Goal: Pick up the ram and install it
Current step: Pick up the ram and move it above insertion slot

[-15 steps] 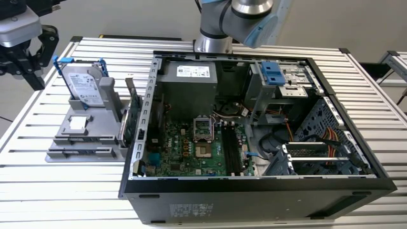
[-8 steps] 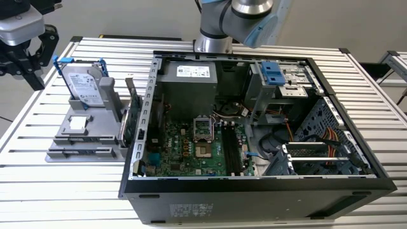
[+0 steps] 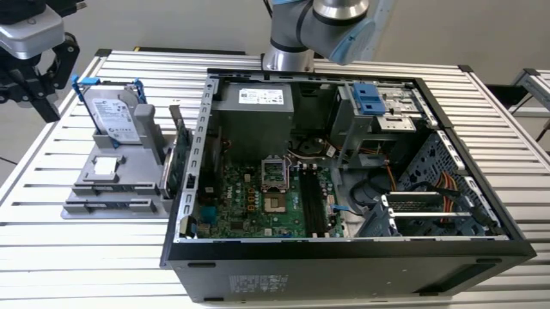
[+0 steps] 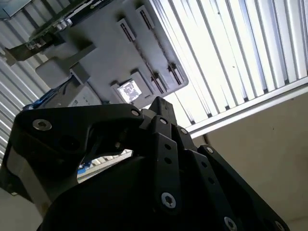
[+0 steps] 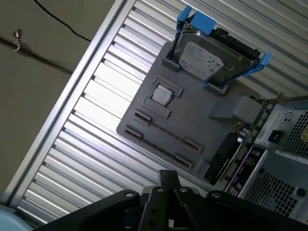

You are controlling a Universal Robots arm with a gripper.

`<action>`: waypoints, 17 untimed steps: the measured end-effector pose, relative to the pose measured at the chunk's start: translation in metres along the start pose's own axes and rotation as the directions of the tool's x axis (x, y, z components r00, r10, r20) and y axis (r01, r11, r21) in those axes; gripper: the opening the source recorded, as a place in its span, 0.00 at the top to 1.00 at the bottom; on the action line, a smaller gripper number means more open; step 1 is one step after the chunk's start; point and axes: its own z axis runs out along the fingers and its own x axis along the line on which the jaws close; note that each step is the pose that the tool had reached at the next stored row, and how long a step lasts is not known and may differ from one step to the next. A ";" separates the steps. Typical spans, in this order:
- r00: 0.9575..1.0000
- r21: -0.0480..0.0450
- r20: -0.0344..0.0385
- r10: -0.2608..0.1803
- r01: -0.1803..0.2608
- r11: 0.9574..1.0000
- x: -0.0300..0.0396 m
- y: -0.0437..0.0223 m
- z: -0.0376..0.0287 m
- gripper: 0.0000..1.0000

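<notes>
My gripper (image 3: pixel 28 106) hangs at the far left of the exterior view, above the table's edge and beside the grey parts holder (image 3: pixel 86 193). It is closed, with nothing between its black fingers. In both wrist views I look down past its black linkage (image 4: pixel 144 159) onto the holder (image 5: pixel 192 115). The holder's two long narrow slots (image 5: pixel 163 131) each hold a thin ram stick. On the motherboard in the open computer case (image 3: pixel 344 270), a long dark strip (image 3: pixel 308 199) runs along the memory slots. I cannot tell whether this strip is another ram stick or a bare slot.
The holder carries a silver hard drive with blue rails (image 3: pixel 116 112), a small square chip (image 3: pixel 105 166) and an upright expansion card (image 3: pixel 176 154) against the case wall. The arm's base (image 3: pixel 288 61) stands behind the case. The slatted table (image 3: pixel 86 257) extends around both.
</notes>
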 end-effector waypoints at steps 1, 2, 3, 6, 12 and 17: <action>1.000 0.000 -0.001 -0.008 0.008 1.000 0.0000 0.0000 0.0000 1.00; 1.000 0.000 -0.001 -0.015 0.015 1.000 0.0000 0.0000 0.0000 1.00; 1.000 0.000 -0.001 -0.021 0.021 1.000 0.0000 0.0000 0.0000 1.00; 0.999 0.000 -0.002 -0.042 0.042 0.999 0.0000 0.0000 0.0000 1.00; 0.996 0.000 -0.005 -0.084 0.084 0.996 0.0000 0.0000 0.0000 1.00; 0.991 0.000 -0.007 -0.133 0.133 0.991 0.0000 -0.0001 0.0000 1.00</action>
